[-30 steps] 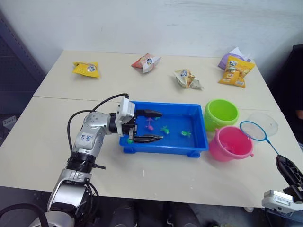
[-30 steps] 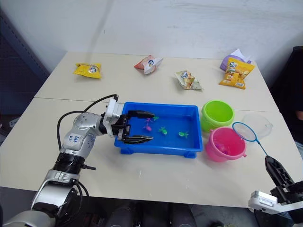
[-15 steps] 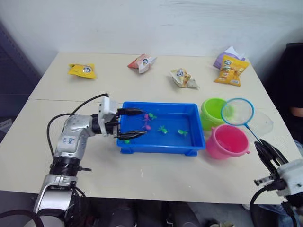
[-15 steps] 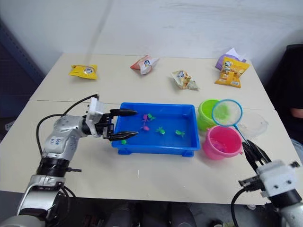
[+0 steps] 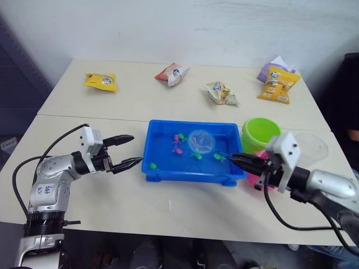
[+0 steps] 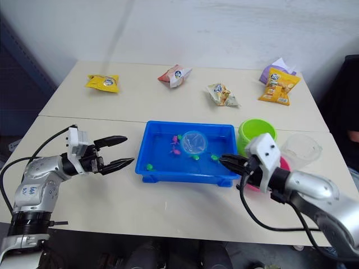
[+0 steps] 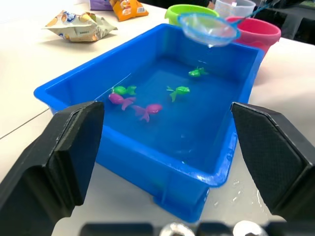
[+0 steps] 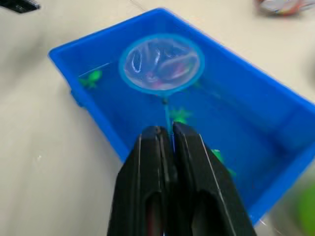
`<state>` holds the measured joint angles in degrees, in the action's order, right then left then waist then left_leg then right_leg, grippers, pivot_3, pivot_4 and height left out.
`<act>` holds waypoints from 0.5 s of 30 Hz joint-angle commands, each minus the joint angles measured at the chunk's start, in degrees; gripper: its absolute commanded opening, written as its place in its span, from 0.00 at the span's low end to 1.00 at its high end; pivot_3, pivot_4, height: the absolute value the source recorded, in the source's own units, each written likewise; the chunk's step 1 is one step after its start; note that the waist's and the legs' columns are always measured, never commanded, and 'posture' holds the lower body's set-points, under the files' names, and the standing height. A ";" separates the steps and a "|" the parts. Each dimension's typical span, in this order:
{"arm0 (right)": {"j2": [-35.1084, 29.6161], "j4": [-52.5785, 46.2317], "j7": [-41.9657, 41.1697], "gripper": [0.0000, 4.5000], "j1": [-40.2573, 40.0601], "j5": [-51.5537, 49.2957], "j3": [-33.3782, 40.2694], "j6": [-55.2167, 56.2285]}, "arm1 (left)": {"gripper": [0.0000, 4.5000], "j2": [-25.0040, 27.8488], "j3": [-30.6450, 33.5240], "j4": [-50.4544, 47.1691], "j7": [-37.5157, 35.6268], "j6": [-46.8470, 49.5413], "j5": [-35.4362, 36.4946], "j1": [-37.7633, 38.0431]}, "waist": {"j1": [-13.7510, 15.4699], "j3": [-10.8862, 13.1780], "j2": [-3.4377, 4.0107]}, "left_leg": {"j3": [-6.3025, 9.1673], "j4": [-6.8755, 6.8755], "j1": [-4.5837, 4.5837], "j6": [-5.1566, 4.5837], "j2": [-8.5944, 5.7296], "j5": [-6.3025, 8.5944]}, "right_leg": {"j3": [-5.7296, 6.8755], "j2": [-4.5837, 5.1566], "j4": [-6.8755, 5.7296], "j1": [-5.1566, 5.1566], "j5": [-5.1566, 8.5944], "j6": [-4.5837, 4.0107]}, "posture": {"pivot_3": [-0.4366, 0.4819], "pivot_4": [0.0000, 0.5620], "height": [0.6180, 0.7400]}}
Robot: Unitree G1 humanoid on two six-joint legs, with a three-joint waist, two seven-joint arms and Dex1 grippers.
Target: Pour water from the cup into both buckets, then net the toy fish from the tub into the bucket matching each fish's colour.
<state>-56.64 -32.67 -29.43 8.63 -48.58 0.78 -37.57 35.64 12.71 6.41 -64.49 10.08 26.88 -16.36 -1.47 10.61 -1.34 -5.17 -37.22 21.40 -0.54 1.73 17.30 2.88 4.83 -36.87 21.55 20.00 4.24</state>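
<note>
Round mesh net point(image 5: 201, 141), rectangular blue tub point(image 5: 162, 175)

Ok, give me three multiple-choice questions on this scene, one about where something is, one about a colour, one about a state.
1. Where is the hoop of the net?
A. over the tub
B. inside the green bucket
C. flat on the table beside the snack bags

2. What colour is the bucket next to the tub's far right corner?
A. orange
B. lime green
C. white

3. How is the left hand?
A. shut on a fish
B. shut on the cup
C. open, holding nothing

Answers: 1 A, the hoop hangs above the water in the tub. 2 B, its wall and rim are lime green. 3 C, its two fingers are spread apart beside the tub.
</note>
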 commanded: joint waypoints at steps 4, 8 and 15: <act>2.25 7.70 -4.57 0.00 12.23 10.77 -10.92 -5.77 | 0.98 1.76 0.63 -4.54 0.81 0.07 0.57 1.60 | -0.08 0.00 0.01 | 0.00 0.02 0.03 0.08 -0.01 -0.05 | 0.02 0.00 -0.03 0.05 0.00 -0.01 | 0.48 0.27 0.98; 4.33 11.25 -7.13 0.00 16.38 17.54 -15.51 -5.18 | 0.98 1.45 -0.50 -5.57 1.81 -0.02 -0.22 1.43 | -0.09 0.00 0.01 | -0.03 0.01 0.07 0.07 -0.03 -0.04 | 0.02 0.02 -0.02 0.05 0.00 -0.01 | 0.48 0.27 0.98; 8.21 14.20 -9.68 0.00 21.80 23.87 -19.08 -7.84 | 0.98 1.65 -1.43 -6.48 2.82 -0.07 -0.61 2.49 | -0.21 0.00 0.01 | -0.04 0.01 0.09 0.08 -0.02 -0.05 | 0.03 0.01 -0.05 0.08 0.00 0.00 | 0.48 0.27 0.98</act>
<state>-49.00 -18.03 -38.58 29.02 -26.14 -18.26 -44.68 36.77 11.18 2.09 -61.81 10.58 26.52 -14.60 -1.68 10.61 -1.33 -5.20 -37.22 21.48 -0.46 1.71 17.26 2.91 4.83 -36.93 21.63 20.01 4.24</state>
